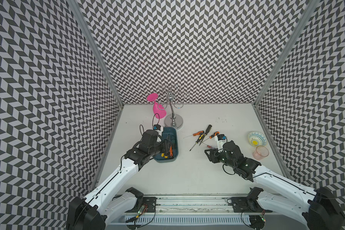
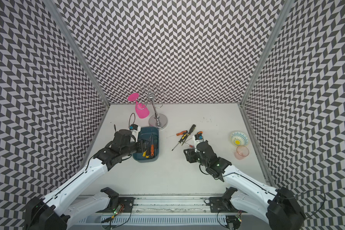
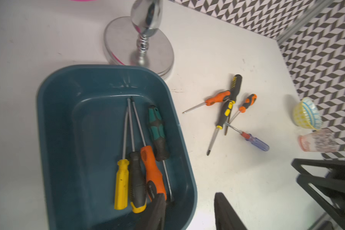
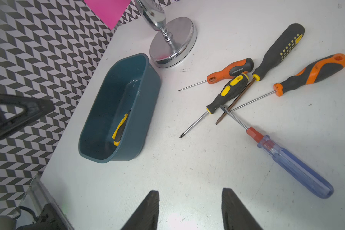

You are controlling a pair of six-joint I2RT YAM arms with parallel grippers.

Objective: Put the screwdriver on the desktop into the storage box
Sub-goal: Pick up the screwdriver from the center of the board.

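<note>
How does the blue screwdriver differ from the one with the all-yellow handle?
The blue screwdriver lies out on the desktop, while the yellow screwdriver already lies inside the storage box. The blue screwdriver's handle is see-through with a red collar, and the yellow screwdriver's handle is opaque and plain. Both lie flat, and both have bare metal shafts.

A robotics lab test cell: the white desktop is boxed in on three sides by panels in black-and-white chevron print, framed by aluminium rails. A left arm and a right arm are mounted on a slotted rail at the front edge, with bare circuit boards beside it. Mismatched props share the surface: screwdrivers, a storage box, a bowl, a chrome rack
</note>
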